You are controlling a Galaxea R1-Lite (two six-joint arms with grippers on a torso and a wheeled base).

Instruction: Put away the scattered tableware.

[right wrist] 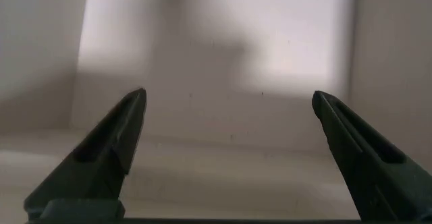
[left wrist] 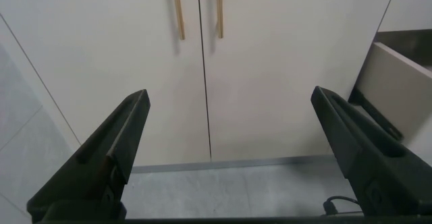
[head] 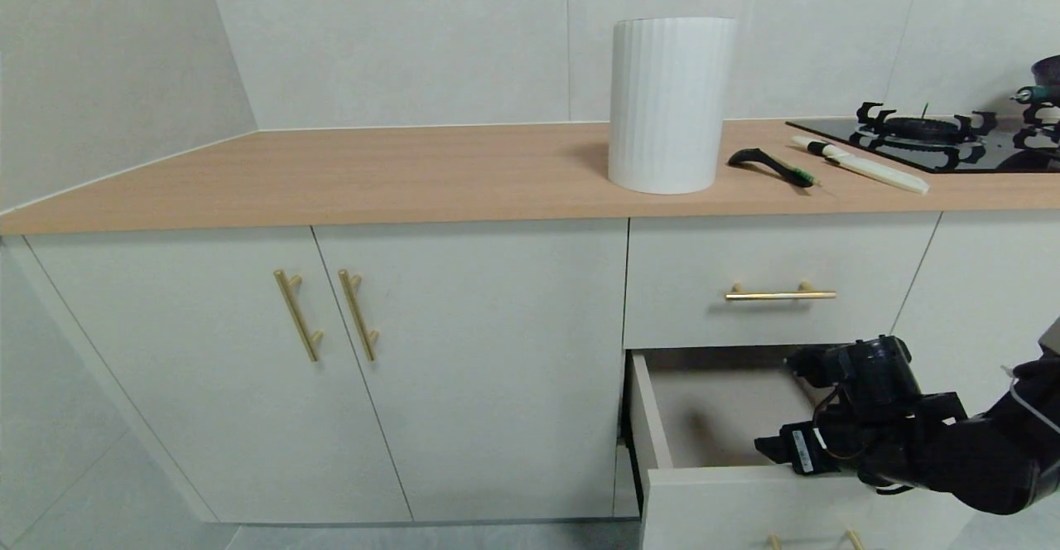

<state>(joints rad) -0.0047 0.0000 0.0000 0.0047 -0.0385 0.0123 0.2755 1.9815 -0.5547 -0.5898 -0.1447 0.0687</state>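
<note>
Two utensils lie on the wooden countertop (head: 373, 173): a black-handled one with a green tip (head: 772, 166) and a long white one (head: 861, 166), both right of a tall white ribbed canister (head: 669, 105). Below them the lower drawer (head: 651, 417) stands pulled out, with nothing visible inside it. My right gripper (head: 791, 407) hangs over the drawer's right side, open, with nothing between its fingers; in its own view the gripper (right wrist: 228, 96) faces the bare drawer interior (right wrist: 216, 69). My left gripper (left wrist: 229, 94) is open and empty, low in front of the cabinet doors (left wrist: 283, 69).
A black gas hob (head: 927, 140) occupies the counter's far right. An upper drawer (head: 778, 281) above the open one is closed. The double cabinet doors (head: 331, 368) to the left are closed. The open drawer's side (left wrist: 398, 82) shows beside the left gripper.
</note>
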